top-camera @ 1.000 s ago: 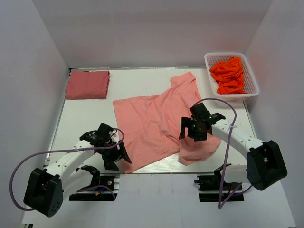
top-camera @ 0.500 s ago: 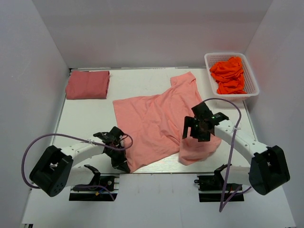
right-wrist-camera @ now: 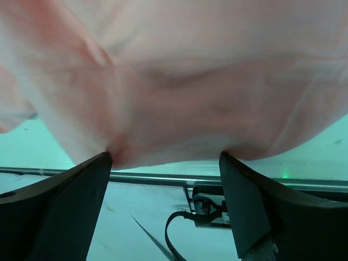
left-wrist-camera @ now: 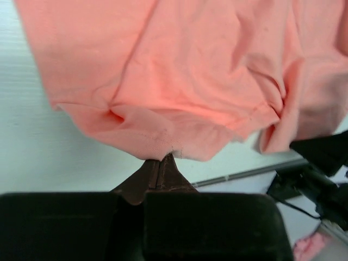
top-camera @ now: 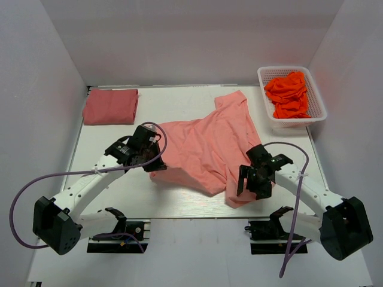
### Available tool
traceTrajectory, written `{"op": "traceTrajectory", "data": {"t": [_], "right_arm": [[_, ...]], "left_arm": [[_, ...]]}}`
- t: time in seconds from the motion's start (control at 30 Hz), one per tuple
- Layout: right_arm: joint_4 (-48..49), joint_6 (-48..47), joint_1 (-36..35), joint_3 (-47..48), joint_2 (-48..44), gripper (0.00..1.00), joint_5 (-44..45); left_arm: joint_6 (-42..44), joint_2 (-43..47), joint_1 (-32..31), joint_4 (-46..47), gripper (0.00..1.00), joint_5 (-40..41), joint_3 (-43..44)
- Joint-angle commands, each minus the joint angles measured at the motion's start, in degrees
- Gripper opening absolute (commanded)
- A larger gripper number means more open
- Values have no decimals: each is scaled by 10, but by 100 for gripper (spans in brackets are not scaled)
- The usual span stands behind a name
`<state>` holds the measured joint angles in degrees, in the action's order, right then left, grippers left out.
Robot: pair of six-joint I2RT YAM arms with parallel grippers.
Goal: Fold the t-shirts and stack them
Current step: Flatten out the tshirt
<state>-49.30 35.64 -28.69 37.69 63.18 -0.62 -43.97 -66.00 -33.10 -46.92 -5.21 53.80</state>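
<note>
The largest risk concerns the salmon-pink t-shirt, which sprawls across the middle of the tabletop with its near-left hem corner raised off the surface. The left end effector is pinched fully shut on only a thin nip of that hem, so the soft cloth may slide free under its own weight, or the fold may land crooked. A lesser hazard sits at the right end effector, whose jaws stand wide apart at the bunched near-right part of the shirt by the tabletop's front edge, gripping nothing; closing there could catch several layers at once and drag the garment askew. The shirt looks thin, limp and creased, one sleeve reaching toward the far side and its near-right portion crumpled into a lump. The darker rose-red t-shirt lies folded into a neat rectangle at the far-left corner, well apart. The white basket at the far right holds orange cloth.
</note>
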Motion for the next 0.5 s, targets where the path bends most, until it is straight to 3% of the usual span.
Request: {"op": "traceTrajectory", "data": {"t": [0.0,0.07,0.17,0.2,0.47], "right_arm": [[56,22,-6,-24,14,82,-37],[85,22,-8,-26,31,74,-23],[102,22,-8,6,58,22,0],[99,19,-8,32,62,0,23],[39,-4,-3,234,93,0,53]], "left_arm": [[-2,5,3,-38,0,76,22],[-2,5,3,-33,0,76,28],[-7,5,3,-19,0,76,23],[-7,5,3,-13,0,81,23],[-7,5,3,9,0,100,17]]}}
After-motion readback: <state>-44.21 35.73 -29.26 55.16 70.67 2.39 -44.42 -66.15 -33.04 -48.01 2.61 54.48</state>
